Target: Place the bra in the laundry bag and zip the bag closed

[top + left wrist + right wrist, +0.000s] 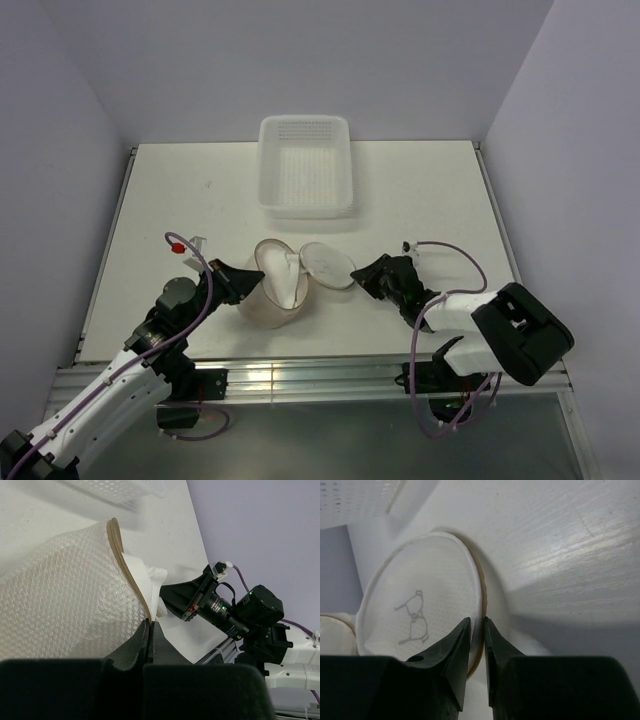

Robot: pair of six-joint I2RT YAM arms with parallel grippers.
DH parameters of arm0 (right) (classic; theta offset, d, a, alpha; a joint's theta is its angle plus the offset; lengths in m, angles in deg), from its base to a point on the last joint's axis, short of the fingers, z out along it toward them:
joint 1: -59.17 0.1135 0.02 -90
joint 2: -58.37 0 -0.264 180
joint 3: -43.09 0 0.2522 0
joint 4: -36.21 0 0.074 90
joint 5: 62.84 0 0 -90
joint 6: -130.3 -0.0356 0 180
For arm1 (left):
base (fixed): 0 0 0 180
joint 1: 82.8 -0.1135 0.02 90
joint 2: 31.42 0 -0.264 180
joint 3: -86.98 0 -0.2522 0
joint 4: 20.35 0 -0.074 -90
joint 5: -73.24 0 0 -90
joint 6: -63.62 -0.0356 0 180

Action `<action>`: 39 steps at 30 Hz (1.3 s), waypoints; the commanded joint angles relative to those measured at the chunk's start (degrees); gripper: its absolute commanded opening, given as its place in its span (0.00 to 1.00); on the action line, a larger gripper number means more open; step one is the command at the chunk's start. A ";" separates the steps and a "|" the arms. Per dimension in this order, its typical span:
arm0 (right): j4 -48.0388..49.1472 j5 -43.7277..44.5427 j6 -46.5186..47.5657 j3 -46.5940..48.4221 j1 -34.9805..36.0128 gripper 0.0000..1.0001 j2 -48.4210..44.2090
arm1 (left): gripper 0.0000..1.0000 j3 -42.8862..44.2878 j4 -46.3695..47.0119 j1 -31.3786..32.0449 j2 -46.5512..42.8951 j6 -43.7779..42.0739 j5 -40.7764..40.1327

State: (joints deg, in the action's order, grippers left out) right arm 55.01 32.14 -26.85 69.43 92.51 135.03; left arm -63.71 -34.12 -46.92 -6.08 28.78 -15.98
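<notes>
The laundry bag (262, 303) stands open mid-table, a peach mesh cylinder. The white bra (285, 277) is in it and sticks up above the rim. The round lid (328, 265) hangs open to the right. My left gripper (250, 283) is shut on the bag's left rim; in the left wrist view the gripper (149, 623) pinches the tan rim (125, 560), with the bra (150, 579) behind it. My right gripper (361, 273) is closing on the lid's right edge; in the right wrist view the gripper (478, 623) closes on the lid (420, 595), which bears a small dark drawing.
A white perforated plastic basket (305, 165) stands at the back of the table behind the bag. It also shows in the left wrist view (110, 490) and the right wrist view (355, 500). The table's metal front rail (300, 378) runs below the arms.
</notes>
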 commanded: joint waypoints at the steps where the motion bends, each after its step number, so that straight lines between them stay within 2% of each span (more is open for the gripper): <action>1: 3.04 2.84 3.51 -0.98 -0.30 0.23 -3.70 | 0.00 1.24 2.91 0.07 0.41 -1.19 1.07; 2: 2.43 3.63 4.31 -1.06 -0.30 0.18 -6.32 | 0.00 1.50 2.91 0.07 0.84 -1.45 1.16; 3: 1.55 5.03 5.18 -1.15 -0.38 0.09 -7.92 | 0.00 1.67 2.91 0.07 1.72 -1.63 1.42; 5: -1.26 6.71 7.73 -1.76 -0.38 0.01 -12.48 | 0.00 1.24 4.74 0.07 2.34 -1.19 1.86; 8: -6.26 9.52 11.69 -3.17 -0.21 0.00 -24.86 | 0.00 1.41 6.86 0.16 4.27 -1.36 3.26; 9: -8.19 10.23 13.18 -2.83 -0.03 0.00 -32.03 | 0.00 2.02 7.21 0.16 5.41 -2.06 3.18; 11: -18.98 12.68 17.66 0.75 0.05 0.00 -42.23 | 0.00 2.29 9.23 0.07 6.47 -1.98 3.88; 13: -30.72 14.35 22.82 4.37 0.23 0.00 -48.07 | 0.00 3.16 10.20 0.16 7.79 -2.16 4.58; 15: -37.62 16.82 26.53 11.13 0.32 0.00 -53.45 | 0.00 5.01 10.21 0.24 8.58 -3.12 5.46; 16: -42.87 17.09 30.64 13.50 0.32 0.00 -54.16 | 0.00 5.45 10.12 0.24 8.58 -3.39 5.90; 17: -45.71 16.91 32.42 18.92 0.32 0.00 -53.21 | 0.00 5.63 10.12 0.24 8.58 -3.30 6.16; 20: -54.43 14.99 36.21 26.85 0.41 0.00 -47.77 | 0.00 6.33 10.56 0.33 8.58 -2.77 7.13; 23: -55.84 14.01 39.11 28.37 2.77 0.00 -44.68 | 0.00 4.76 11.43 0.24 8.85 -1.72 7.48; 28: -58.83 22.43 42.36 28.82 10.67 0.00 -42.65 | 0.00 2.56 15.03 0.33 12.53 -0.05 9.07; 29: -59.27 23.67 42.54 29.34 14.34 0.00 -41.87 | 0.00 2.12 15.74 0.33 13.76 0.30 9.07; 31: -61.81 29.46 42.20 30.57 17.44 0.00 -40.81 | 0.00 1.94 18.02 0.42 15.08 0.57 10.03; 39: -63.84 38.52 45.70 40.93 28.69 0.00 -30.71 | 0.00 4.40 19.96 1.30 18.60 -1.19 10.21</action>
State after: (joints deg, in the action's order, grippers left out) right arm -8.16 63.13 16.16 104.42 117.73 101.46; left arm -61.30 -18.49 -45.96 12.79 28.76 -7.24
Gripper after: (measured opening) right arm 0.010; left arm 0.015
